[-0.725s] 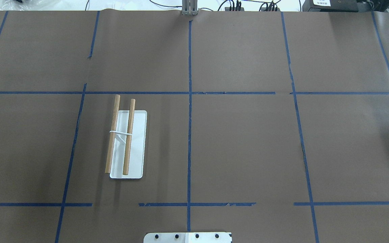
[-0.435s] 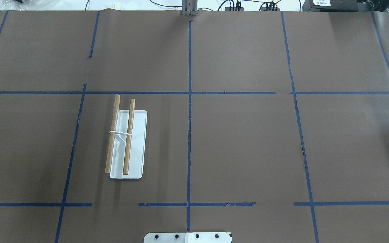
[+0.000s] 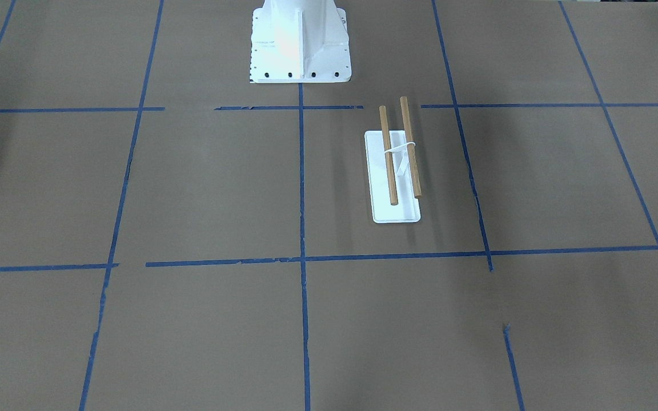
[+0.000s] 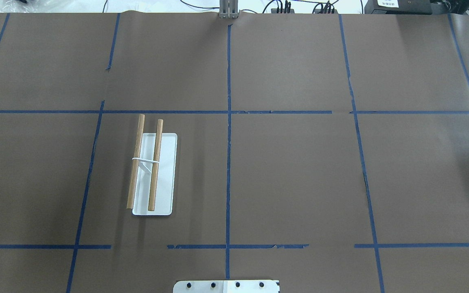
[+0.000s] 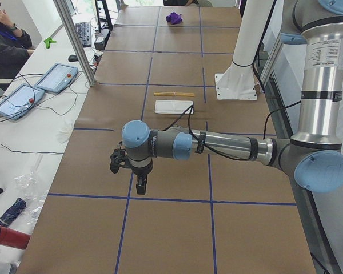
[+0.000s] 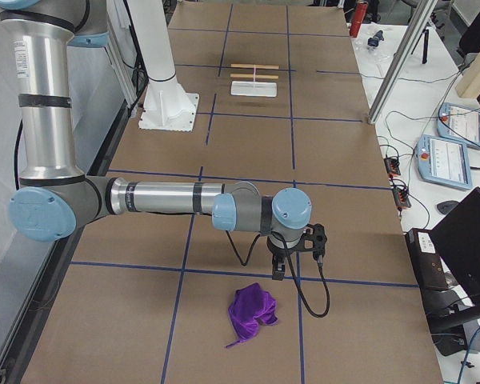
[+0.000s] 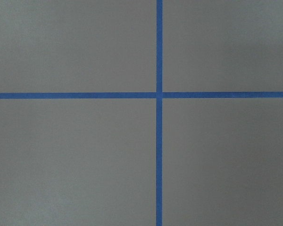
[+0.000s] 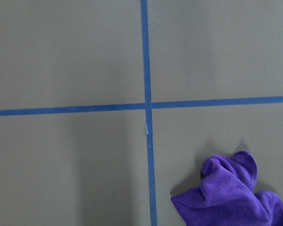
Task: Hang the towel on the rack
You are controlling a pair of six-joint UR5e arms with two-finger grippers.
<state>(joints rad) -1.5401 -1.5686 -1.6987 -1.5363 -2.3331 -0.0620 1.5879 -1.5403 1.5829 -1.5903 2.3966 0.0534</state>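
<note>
the towel [image 6: 252,310] is lying crumpled near the desk [image 4: 299,171]'s right end, well apart from the rack [image 4: 164,179], which is standing left of centre, well in from every edge. the right gripper [image 6: 278,270] is hovering just beside the towel, and the left gripper [image 5: 140,185] is hanging over the left end (i cannot tell whether either's fingers are apart or together).

A: Where's the rack [image 4: 155,171] from the pedestal [image 3: 300,45]?
B: I see it on the table [image 4: 299,162], on the robot's left of the pedestal and a bit forward.
A: Towel [image 6: 252,314]?
B: Far to the pedestal's right, on the table, well apart from the rack. My right gripper [image 6: 278,270] hangs just beside it, on the pedestal side. My left gripper [image 5: 140,188] hangs left of the pedestal, beyond the rack.
</note>
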